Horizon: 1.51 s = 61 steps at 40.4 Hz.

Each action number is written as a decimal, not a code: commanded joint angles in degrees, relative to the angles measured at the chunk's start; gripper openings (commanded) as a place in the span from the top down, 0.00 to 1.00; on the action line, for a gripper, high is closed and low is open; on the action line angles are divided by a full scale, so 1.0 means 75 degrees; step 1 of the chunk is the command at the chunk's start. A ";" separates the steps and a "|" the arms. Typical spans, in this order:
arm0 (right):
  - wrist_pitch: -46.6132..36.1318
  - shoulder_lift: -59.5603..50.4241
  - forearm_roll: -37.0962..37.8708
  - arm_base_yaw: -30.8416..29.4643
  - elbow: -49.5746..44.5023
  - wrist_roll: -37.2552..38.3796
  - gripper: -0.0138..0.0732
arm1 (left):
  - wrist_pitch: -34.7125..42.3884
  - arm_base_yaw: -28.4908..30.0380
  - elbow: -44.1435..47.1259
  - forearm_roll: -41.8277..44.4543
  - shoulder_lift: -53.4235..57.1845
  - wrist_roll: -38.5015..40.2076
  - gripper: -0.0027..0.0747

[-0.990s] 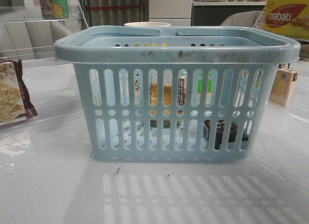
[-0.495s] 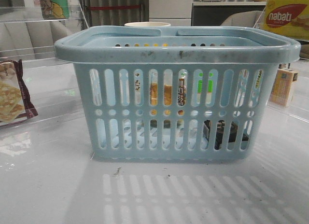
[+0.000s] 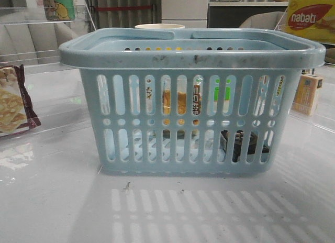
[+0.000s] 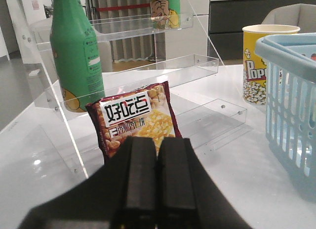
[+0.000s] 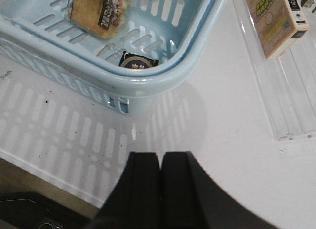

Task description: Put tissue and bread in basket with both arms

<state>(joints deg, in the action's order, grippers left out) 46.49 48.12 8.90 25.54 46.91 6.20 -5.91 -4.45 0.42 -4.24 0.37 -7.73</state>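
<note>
The light-blue basket (image 3: 191, 52) stands in the middle of the table in the front view. Through its slots I see the bread (image 3: 180, 101) leaning inside and the dark tissue (image 3: 242, 143) pack low on the floor at the right. From the right wrist the basket (image 5: 163, 81) shows its corner, with the bread (image 5: 96, 14) and the tissue (image 5: 138, 61) inside. My right gripper (image 5: 159, 157) is shut and empty, over the table outside the basket corner. My left gripper (image 4: 157, 142) is shut and empty, just in front of a cracker pack, with the basket (image 4: 291, 95) off to its side.
A maroon-edged cracker pack (image 4: 136, 115) leans on a clear acrylic shelf (image 4: 148, 76) beside a green bottle (image 4: 76, 51). A popcorn cup (image 4: 261, 61) stands behind the basket. A yellow-orange carton (image 5: 274, 19) and a Nabati box (image 3: 309, 18) sit on the right shelf.
</note>
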 commanded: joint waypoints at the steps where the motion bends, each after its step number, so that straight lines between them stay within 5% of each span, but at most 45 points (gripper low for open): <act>1: -0.0405 -0.0006 0.0159 -0.0008 0.0190 -0.0011 0.78 | 0.1219 0.0010 0.0004 -0.0265 0.0143 0.0059 0.85; 61: -0.0416 -0.0006 0.0159 -0.0008 0.0172 -0.0011 0.78 | 0.1109 -0.0196 0.0004 0.0215 0.0143 0.0501 0.85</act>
<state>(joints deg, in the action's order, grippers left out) 46.49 48.12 8.90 25.54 46.91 6.20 -2.57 -5.49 0.42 -2.57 0.37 -4.43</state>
